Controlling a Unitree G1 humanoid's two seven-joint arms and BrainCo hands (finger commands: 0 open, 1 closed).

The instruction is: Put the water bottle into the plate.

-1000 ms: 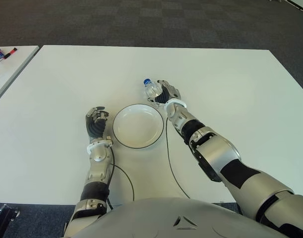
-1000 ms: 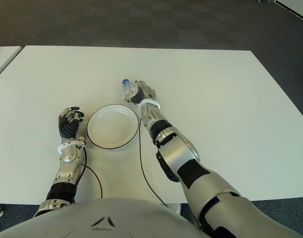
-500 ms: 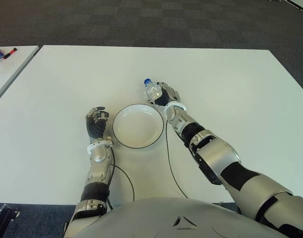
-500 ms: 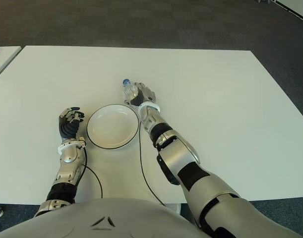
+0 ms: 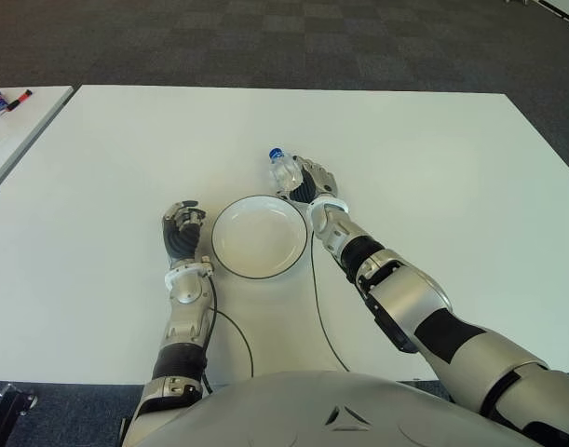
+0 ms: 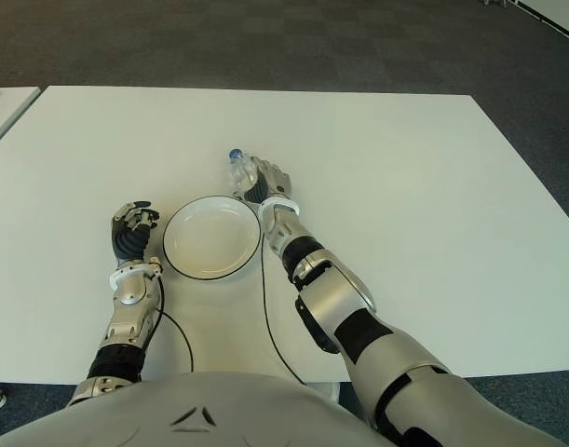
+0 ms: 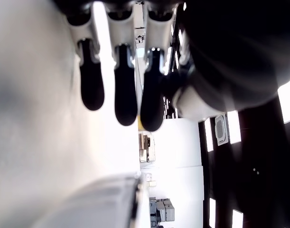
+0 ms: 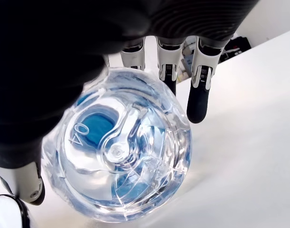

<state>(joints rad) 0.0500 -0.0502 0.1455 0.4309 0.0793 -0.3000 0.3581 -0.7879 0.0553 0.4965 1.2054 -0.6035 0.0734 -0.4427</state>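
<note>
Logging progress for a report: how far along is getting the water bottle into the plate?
Done: the right hand has reached the clear plastic water bottle with a blue cap, just beyond the round white black-rimmed plate. In hand: the grasp. Left: carrying the bottle over and setting it in the empty plate. The left hand shows left of the plate.

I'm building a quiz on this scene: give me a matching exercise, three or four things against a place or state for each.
Things:
1. water bottle
2. plate
3. left hand
4. right hand

Places or states:
A. empty, between the two hands
B. curled, holding nothing, left of the plate
C. open at the bottle
D. resting just beyond the plate's far right rim, blue cap on

Pairs: 1-D, 2-A, 3-B, 4-C
</note>
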